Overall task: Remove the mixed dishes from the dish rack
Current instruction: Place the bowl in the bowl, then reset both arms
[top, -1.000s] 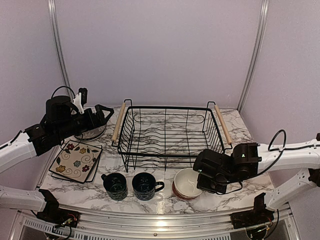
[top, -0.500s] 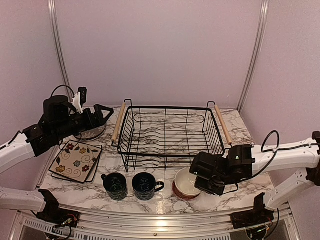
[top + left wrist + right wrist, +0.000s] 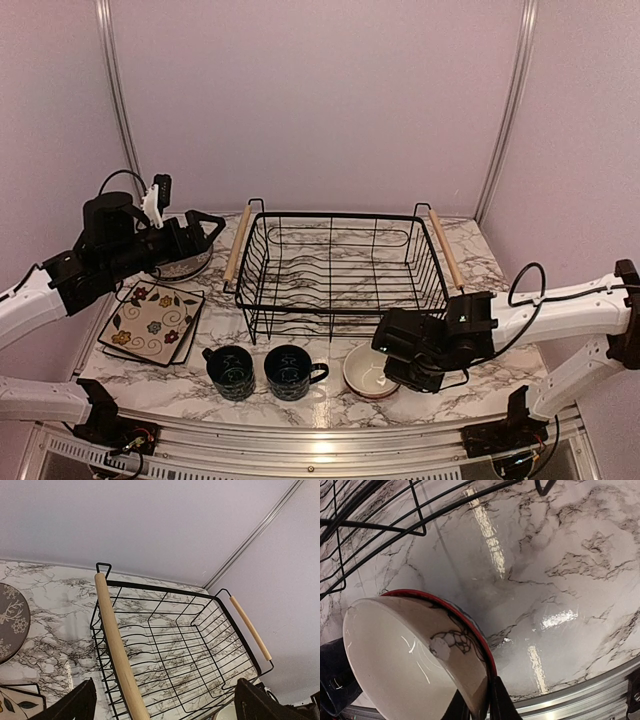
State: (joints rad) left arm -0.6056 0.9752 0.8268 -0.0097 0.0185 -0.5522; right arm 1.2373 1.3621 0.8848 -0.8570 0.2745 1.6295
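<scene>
Your right gripper (image 3: 479, 707) is pinched down on the right side of the cream bowl (image 3: 366, 372) rim, one finger inside and one outside, with only the wall between them. The bowl sits low over the marble table (image 3: 480, 255) near its near edge, just near of the dish rack (image 3: 340, 268)'s near right corner; it's tilted in the wrist view and I can't tell whether it touches the table. A red-edged band runs along its far side, and I can't tell whether that's the same bowl or one under it. Your left gripper (image 3: 165, 695) is spread wide and holds nothing, hanging left of the rack, above the grey deer-pattern plate (image 3: 12, 620). The square floral plates (image 3: 152, 325) lie near of that plate. A dark blue mug (image 3: 230, 370) and a second mug (image 3: 290, 368) stand side by side left of the bowl. Every dish in view is outside the rack.
</scene>
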